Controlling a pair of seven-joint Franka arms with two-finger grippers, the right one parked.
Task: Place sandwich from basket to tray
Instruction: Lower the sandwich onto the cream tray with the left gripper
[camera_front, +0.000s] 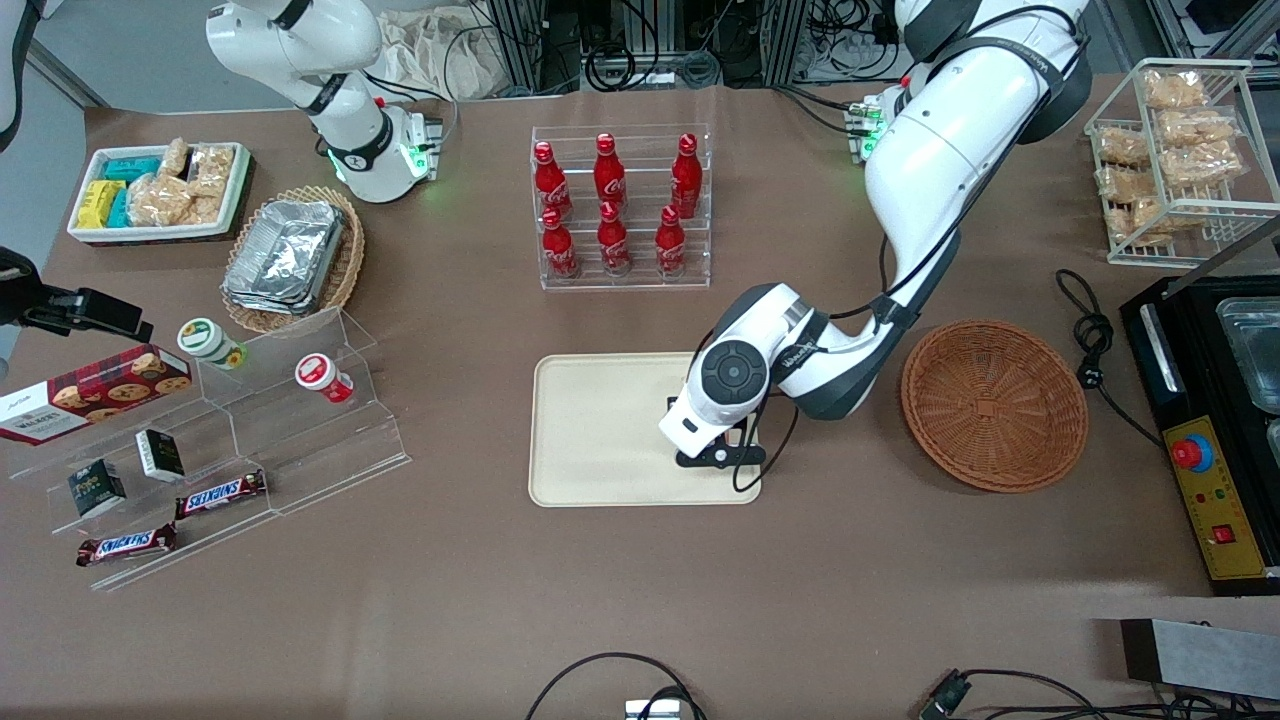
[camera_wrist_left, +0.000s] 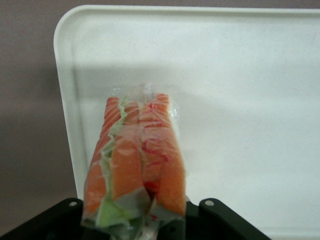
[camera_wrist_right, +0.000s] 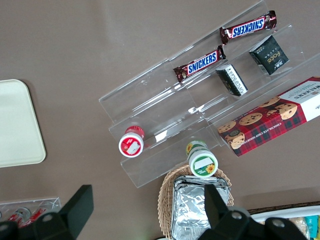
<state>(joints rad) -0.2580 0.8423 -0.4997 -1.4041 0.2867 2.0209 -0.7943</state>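
Gripper (camera_front: 722, 455) on your left arm is down low over the flat cream-beige plastic tray (camera_front: 600, 430), near the tray end closest to the round reddish-brown wicker basket (camera_front: 994, 404). From the wrist camera you can see it's clamped on the plastic-wrapped triangular sandwich (camera_wrist_left: 137, 165), orange and green filling facing the lens, black fingers (camera_wrist_left: 220, 215) on either side of the wrap. Sandwich is over the tray's surface near a rounded corner; you can't tell whether it's touching. Basket sits on the brown tabletop (camera_front: 640, 600) beside the tray, nothing in it.
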